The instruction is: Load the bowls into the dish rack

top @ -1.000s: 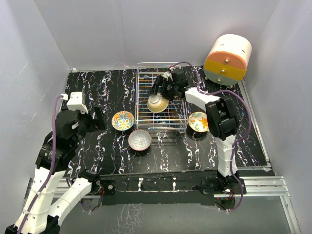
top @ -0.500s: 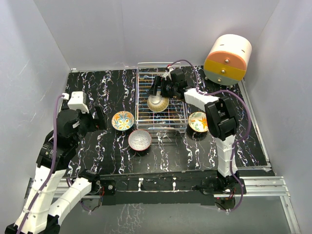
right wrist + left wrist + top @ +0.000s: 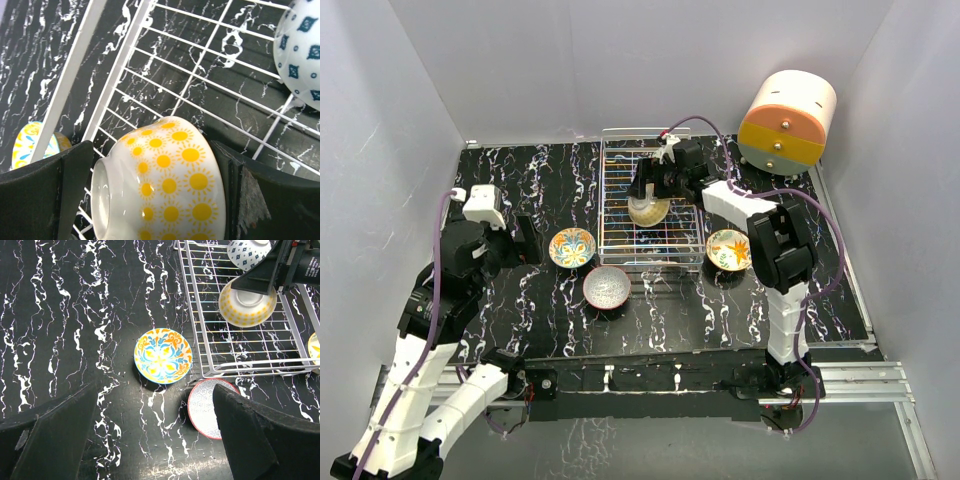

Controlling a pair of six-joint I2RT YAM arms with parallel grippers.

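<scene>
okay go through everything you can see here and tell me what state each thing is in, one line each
yellow sun-patterned bowl: in the rack, tipped, between the right gripper's fingers.
blue diamond-patterned bowl: in the rack, overturned.
orange-and-blue floral bowl: upright on the table.
red-rimmed bowl: upright on the table.
yellow-teal bowl: upright, right of the rack.
dish rack: holds two bowls.
right gripper: open.
left gripper: open, empty.

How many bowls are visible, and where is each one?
5. Two are in the dish rack: the sun-patterned bowl and the blue-diamond bowl. Three are on the table: the orange-blue bowl, the red-rimmed bowl, and the yellow bowl right of the rack.
</scene>
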